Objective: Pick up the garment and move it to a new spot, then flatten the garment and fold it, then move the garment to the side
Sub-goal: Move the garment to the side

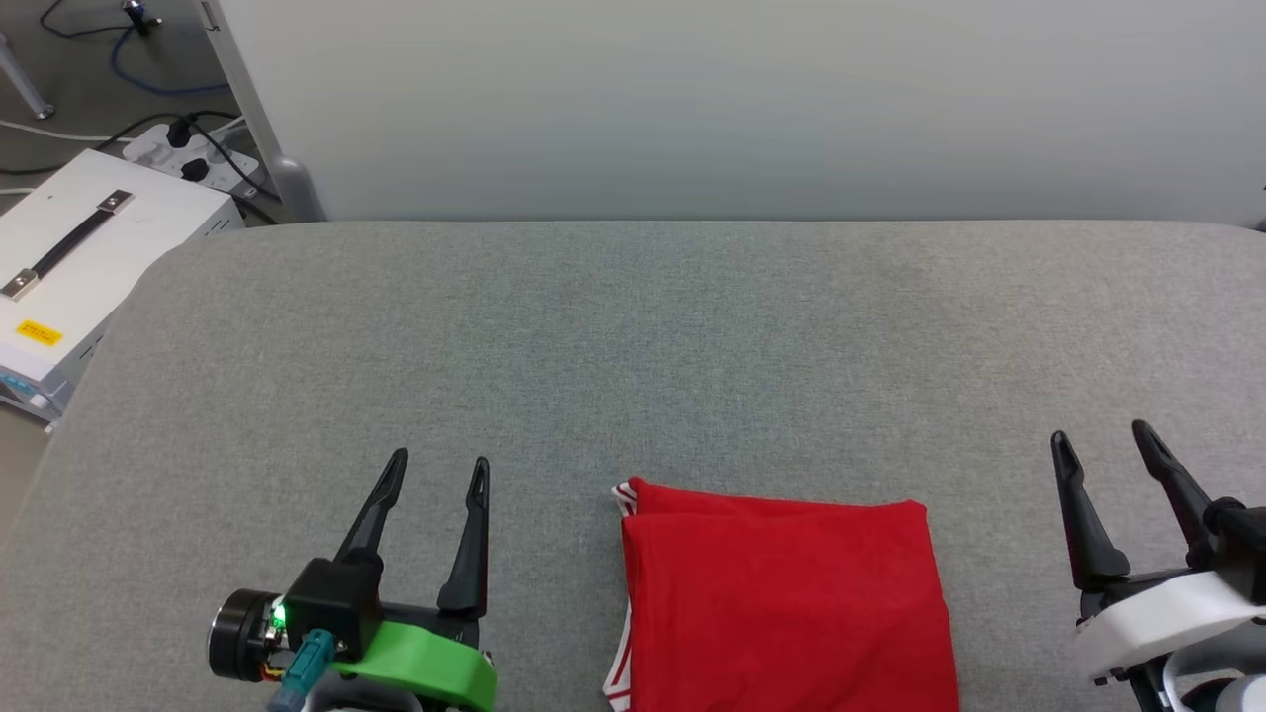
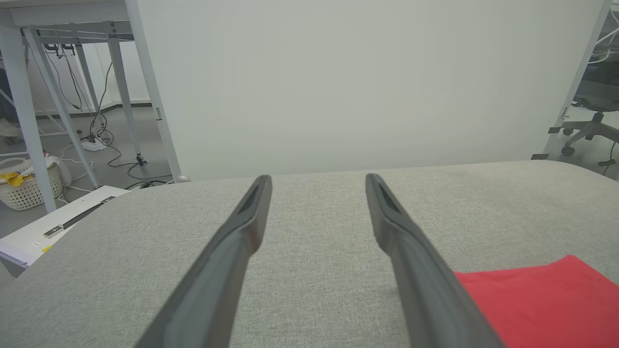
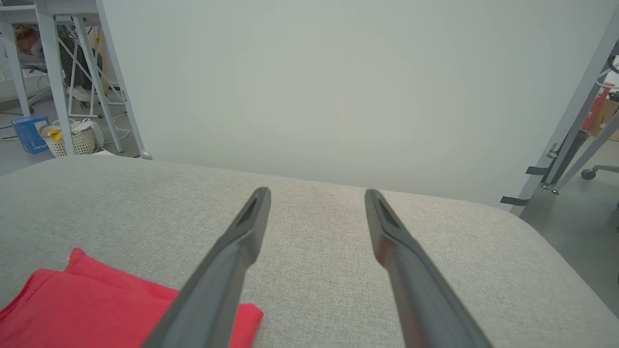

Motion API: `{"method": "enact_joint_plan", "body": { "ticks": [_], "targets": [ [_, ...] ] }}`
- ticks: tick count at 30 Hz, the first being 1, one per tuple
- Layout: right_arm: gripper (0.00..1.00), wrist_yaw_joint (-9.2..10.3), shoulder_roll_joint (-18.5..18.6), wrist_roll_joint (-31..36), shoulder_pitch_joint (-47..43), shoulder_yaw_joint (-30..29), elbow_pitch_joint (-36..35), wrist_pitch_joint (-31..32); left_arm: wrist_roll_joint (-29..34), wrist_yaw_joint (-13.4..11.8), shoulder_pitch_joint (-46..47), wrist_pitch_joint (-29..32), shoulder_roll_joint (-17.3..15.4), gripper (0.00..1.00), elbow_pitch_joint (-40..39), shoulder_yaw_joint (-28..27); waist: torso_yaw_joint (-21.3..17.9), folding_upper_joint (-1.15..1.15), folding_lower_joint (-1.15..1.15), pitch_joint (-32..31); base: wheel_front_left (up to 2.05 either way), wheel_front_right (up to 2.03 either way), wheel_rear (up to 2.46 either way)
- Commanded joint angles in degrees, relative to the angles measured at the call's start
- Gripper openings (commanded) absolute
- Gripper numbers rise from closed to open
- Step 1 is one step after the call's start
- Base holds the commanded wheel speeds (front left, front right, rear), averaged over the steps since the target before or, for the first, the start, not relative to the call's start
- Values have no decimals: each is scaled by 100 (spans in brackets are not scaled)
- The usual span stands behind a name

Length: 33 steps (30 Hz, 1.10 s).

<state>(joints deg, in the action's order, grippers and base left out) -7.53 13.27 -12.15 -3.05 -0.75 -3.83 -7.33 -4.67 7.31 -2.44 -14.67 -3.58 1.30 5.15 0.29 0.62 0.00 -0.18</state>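
A big grey fabric-covered surface [image 1: 633, 336] is seen taking up most of the head view, and it's backed by a plain pale panel [image 1: 742, 99]. The garment [image 1: 786, 603] is found at the near edge, a bit right of centre, folded into a neat red rectangle with some white-striped trim peeking out along its left side; its lower end is cut off by the frame. A white case [image 1: 79, 257] with a dark handle is parked on the floor off the surface's left corner. The left gripper [image 1: 438, 463] is held just left of the garment and the right gripper [image 1: 1101, 432] well off to its right. Both are spread wide with nothing between the fingers, and the cloth isn't touched by either.
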Motion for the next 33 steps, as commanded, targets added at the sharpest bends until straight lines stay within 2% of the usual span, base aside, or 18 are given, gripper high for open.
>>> {"method": "enact_joint_plan", "body": {
  "ticks": [1,5,11,15,20,31,32,33],
  "targets": [
    [100,4,-12,-95,-50,59,24,114,20,14,-66,-33,20,100,-21,-9,13,-62,0,30,0,0,0],
    [100,4,152,-301,-37,285,91,637,53,15,-55,-33,9,100,-15,-2,34,-62,0,107,0,0,0],
    [100,4,246,-667,-20,693,147,1857,95,16,33,-33,6,100,6,53,117,-62,0,288,0,0,0],
    [100,4,175,-866,45,830,229,2539,107,16,121,-33,-11,100,23,77,191,-62,0,449,0,0,0],
    [100,4,11,-787,115,795,482,3299,119,17,281,-33,-46,100,21,132,334,-62,0,666,0,0,0],
    [100,4,-382,-876,244,838,997,4201,156,17,466,-33,-36,100,42,180,542,-62,0,967,0,0,0],
    [69,4,-374,-873,256,871,1029,4257,155,17,479,-33,-39,100,44,177,546,-62,0,979,0,0,0],
    [0,4,-293,-801,313,1002,1081,4306,162,17,532,-33,-57,100,64,177,544,-62,0,1000,0,0,0]
  ]
}}
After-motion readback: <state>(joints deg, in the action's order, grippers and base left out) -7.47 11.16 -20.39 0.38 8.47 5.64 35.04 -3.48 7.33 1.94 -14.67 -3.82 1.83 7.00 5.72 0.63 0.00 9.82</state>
